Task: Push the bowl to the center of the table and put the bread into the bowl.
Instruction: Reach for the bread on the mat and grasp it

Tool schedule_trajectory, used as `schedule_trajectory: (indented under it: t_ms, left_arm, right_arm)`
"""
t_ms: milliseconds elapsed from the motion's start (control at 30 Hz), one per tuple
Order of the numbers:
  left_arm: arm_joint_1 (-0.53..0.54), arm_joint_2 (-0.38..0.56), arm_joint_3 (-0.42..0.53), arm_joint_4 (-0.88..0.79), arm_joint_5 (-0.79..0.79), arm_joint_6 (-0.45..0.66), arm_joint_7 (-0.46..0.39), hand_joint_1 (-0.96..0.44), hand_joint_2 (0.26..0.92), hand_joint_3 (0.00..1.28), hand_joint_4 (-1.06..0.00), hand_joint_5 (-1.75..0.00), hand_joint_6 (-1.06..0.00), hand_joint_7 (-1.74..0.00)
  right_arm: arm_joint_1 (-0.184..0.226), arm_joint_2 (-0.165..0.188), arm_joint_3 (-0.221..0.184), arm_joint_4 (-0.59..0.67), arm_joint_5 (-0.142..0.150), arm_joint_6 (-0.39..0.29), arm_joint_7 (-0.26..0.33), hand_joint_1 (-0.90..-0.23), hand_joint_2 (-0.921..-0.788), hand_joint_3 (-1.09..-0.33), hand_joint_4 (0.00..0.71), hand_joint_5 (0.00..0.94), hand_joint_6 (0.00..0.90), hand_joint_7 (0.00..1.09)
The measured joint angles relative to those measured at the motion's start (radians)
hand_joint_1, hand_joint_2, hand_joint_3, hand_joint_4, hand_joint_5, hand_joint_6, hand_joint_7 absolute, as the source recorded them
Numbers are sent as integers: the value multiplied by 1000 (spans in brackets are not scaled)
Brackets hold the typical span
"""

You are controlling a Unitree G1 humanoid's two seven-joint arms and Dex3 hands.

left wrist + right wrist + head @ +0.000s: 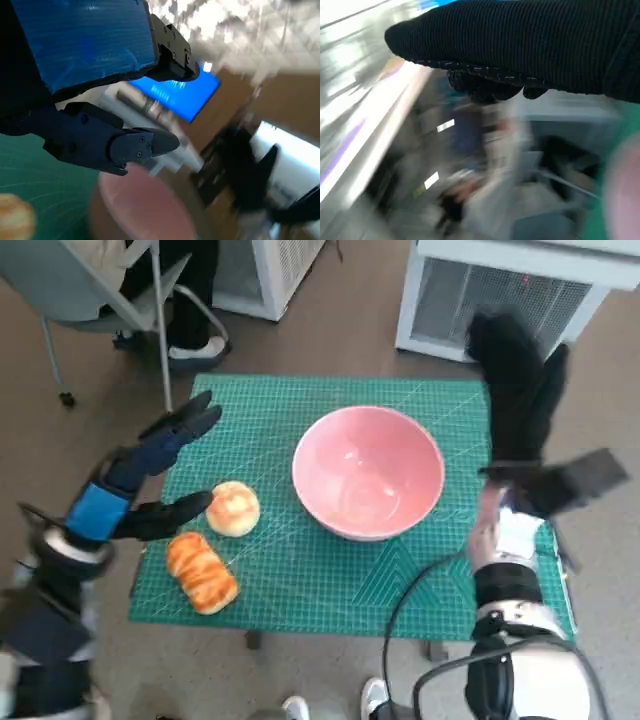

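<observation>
Green mat (300,580): one bowl (368,472), two breads (202,571).

Left hand (100,100): blue-taped back fills one corner of the frame; black fingers (125,145) spread, holding nothing.
Bowl (145,210): pink, blurred, just beyond the fingertips, on the green mat (30,170).
Bread (15,220): round golden piece at the frame edge, on the mat, apart from the bowl.
Right hand (250,175): dark blurred shape past the bowl; pose unclear.
Background: bright blue panel (180,95), heavily blurred.
</observation>
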Motion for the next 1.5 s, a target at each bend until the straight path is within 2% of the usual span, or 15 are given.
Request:
schedule_trajectory:
  t_ms: [133,300,433,567,767,1200,1500]
  left_arm:
    - [18,85,0,-38,1,57,-76,-479,921,143,-300,-2,-401,-9]
    - [35,161,-5,-51,18,94,-150,-444,917,62,-304,-2,-405,-7]
    - [36,209,-25,-52,38,113,-212,-359,870,14,-311,-2,-406,-4]
    - [33,250,-58,-52,67,133,-265,-299,814,3,-316,-3,-405,-3]
    - [14,282,-103,-41,127,147,-312,-259,766,0,-321,-3,-422,-9]
    - [-25,290,-191,14,167,140,-386,-243,754,0,-340,-4,-466,-16]
    - [-44,271,-254,62,193,121,-404,-199,757,1,-343,-1,-481,-12]
  right_arm:
    - [41,-1,35,-103,37,-44,71,-583,-921,-776,296,26,237,224]
    - [85,-6,66,-204,78,-65,128,-606,-921,-760,303,23,244,234]
    - [110,-14,84,-261,103,-66,154,-614,-921,-752,304,20,240,239]
    - [133,-18,97,-302,106,-61,158,-618,-921,-749,299,14,230,243]
    - [156,-18,110,-340,108,-48,152,-621,-921,-748,296,10,215,252]
    - [182,-19,127,-369,65,-38,88,-624,-921,-748,297,7,204,274]
    - [194,-19,139,-390,59,-24,69,-623,-921,-750,297,5,199,292]
